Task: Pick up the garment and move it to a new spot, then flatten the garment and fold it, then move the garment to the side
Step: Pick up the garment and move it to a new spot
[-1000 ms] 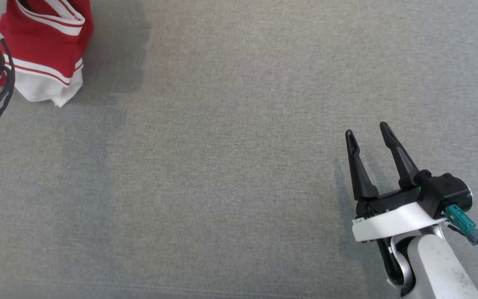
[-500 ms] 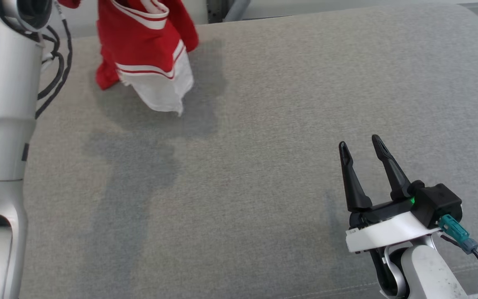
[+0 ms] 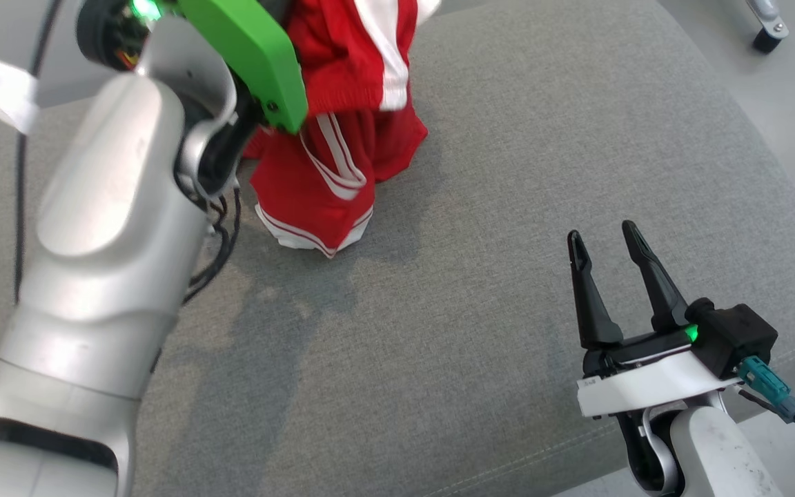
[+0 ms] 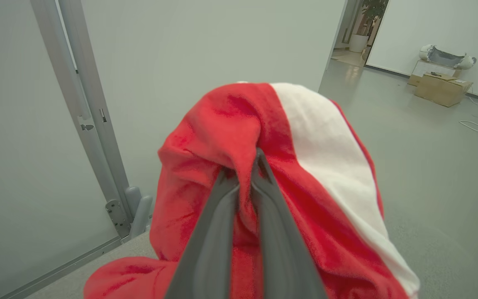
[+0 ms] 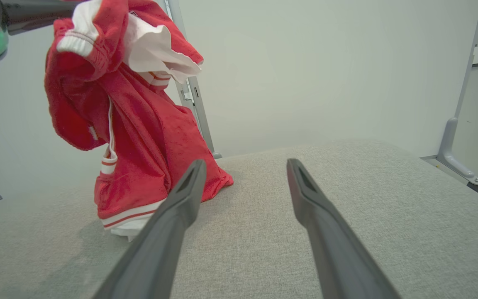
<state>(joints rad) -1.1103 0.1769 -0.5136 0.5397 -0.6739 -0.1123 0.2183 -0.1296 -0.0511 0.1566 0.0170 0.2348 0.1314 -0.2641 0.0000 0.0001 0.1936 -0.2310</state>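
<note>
One limp, soft red-and-white fleece garment point(image 3: 342, 172) hangs from your clamped left claw point(image 4: 241, 166); right claw point(image 3: 601, 235) gapes, so pinch its striped hem point(image 3: 315, 238).

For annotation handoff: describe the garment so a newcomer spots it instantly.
Start at the grey cushion. Above its far left, the left gripper pinches the hanging garment. It is red with white stripes; nothing else nearby is red.
</note>
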